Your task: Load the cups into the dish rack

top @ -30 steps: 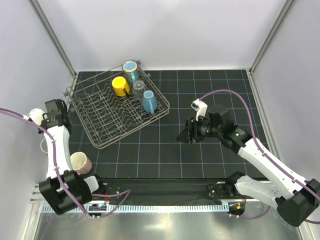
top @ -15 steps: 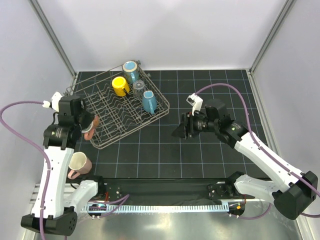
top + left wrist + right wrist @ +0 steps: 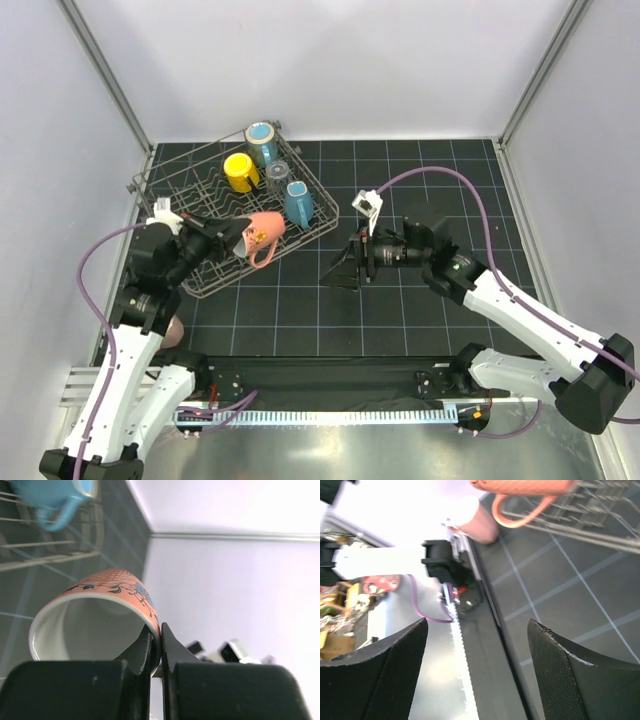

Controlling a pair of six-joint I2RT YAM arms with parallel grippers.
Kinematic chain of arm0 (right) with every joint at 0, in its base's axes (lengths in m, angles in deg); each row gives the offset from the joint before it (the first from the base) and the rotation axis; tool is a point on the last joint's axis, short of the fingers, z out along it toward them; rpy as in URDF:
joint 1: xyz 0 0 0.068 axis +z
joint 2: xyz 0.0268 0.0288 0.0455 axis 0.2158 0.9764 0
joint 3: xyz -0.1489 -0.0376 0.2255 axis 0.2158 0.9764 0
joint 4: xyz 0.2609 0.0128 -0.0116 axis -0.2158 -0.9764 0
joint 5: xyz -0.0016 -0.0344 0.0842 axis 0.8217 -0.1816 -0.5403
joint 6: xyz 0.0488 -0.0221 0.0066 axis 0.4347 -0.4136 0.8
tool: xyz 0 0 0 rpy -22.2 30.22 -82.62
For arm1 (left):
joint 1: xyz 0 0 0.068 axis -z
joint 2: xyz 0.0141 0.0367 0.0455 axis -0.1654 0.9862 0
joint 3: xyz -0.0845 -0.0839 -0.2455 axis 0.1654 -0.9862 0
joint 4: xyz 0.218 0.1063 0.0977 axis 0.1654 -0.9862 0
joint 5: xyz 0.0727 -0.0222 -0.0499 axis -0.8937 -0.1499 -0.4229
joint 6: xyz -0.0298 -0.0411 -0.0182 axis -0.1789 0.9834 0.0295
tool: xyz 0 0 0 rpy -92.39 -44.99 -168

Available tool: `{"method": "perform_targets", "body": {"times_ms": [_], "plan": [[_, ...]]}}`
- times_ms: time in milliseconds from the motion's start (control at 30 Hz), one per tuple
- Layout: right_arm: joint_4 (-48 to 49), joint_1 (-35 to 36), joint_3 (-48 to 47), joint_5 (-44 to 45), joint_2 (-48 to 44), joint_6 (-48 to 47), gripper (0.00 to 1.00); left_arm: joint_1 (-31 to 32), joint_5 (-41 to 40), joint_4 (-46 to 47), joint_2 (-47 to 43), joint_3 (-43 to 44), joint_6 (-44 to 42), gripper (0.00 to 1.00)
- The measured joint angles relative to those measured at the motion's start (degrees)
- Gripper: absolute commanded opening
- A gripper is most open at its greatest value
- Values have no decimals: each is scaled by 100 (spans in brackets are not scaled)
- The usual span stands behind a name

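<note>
The grey wire dish rack [image 3: 212,203] stands at the back left. It holds a light blue cup [image 3: 262,136], a yellow cup [image 3: 240,172], a clear tumbler [image 3: 277,171] and a blue mug [image 3: 297,204]. My left gripper [image 3: 238,238] is shut on the rim of a salmon-pink mug [image 3: 264,232] and holds it on its side above the rack's near right part. In the left wrist view the jaws [image 3: 160,641] pinch the mug's wall [image 3: 100,622]. A second pink cup [image 3: 172,330] sits near the left arm's base, partly hidden. My right gripper [image 3: 345,271] is open and empty, right of the rack.
The right wrist view shows the open fingers [image 3: 570,680], the held mug [image 3: 520,486] at the top, the second pink cup [image 3: 475,522] and the rack wires [image 3: 600,522]. The black grid mat [image 3: 420,180] ends at a metal rail [image 3: 330,412] in front.
My left arm swung from the far left to over the rack, carrying the pink mug. My right gripper moved left, toward the rack, and stayed open.
</note>
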State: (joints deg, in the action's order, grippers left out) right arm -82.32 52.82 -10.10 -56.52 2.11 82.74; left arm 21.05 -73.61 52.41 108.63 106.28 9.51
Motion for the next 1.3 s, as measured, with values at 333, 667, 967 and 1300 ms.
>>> {"method": "perform_targets", "body": {"times_ms": [333,667,967,1300], "plan": [[1423,599,50,-225,457,299,90,275,321,1582,-599,-146,1067,0],[2802,754,-446,-374,1464,549,87,308,555,2765,-678,-732,1818,0],[3501,780,-1045,-551,2404,955,74,315,743,3281,-656,-780,2098,0],[3864,789,-1108,-566,2463,1147,53,315,892,3410,-769,-780,2253,0]]}}
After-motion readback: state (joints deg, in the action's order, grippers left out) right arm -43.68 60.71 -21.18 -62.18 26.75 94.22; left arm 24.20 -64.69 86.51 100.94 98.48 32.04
